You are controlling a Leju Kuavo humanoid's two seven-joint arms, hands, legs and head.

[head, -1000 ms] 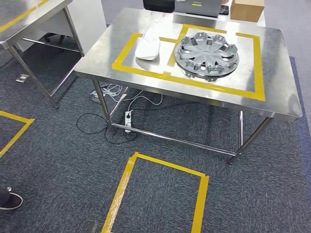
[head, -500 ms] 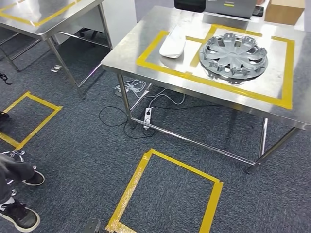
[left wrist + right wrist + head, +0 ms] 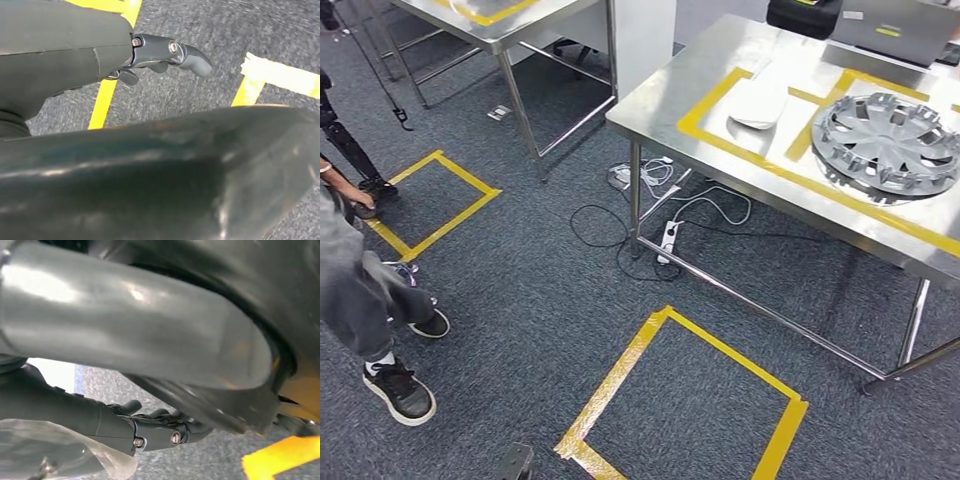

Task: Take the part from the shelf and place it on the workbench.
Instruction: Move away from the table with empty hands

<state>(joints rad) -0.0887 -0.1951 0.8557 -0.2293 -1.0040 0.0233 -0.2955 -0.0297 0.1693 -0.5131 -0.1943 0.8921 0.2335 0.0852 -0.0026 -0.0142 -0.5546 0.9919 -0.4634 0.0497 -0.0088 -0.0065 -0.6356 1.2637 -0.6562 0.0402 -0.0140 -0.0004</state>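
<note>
A silver wheel cover (image 3: 893,140) and a white curved part (image 3: 760,103) lie inside yellow tape outlines on the steel workbench (image 3: 667,110) at the right of the head view. My left hand (image 3: 166,52) hangs over the grey carpet in the left wrist view, its dark fingers stretched out and holding nothing. In the right wrist view my right hand (image 3: 151,430) also hangs above the carpet, fingers loosely extended with nothing between them. A crumpled clear film (image 3: 56,450) shows beside that wrist.
A person in grey trousers (image 3: 358,290) and black shoes (image 3: 399,392) stands at the left. A second steel table (image 3: 546,15) is at the back. Yellow tape squares (image 3: 622,370) (image 3: 463,175) mark the carpet. A power strip and cables (image 3: 669,237) lie under the workbench.
The whole picture has slid to the right, so the camera has turned left. The person at the left has come further into view. The parts on the workbench lie as before.
</note>
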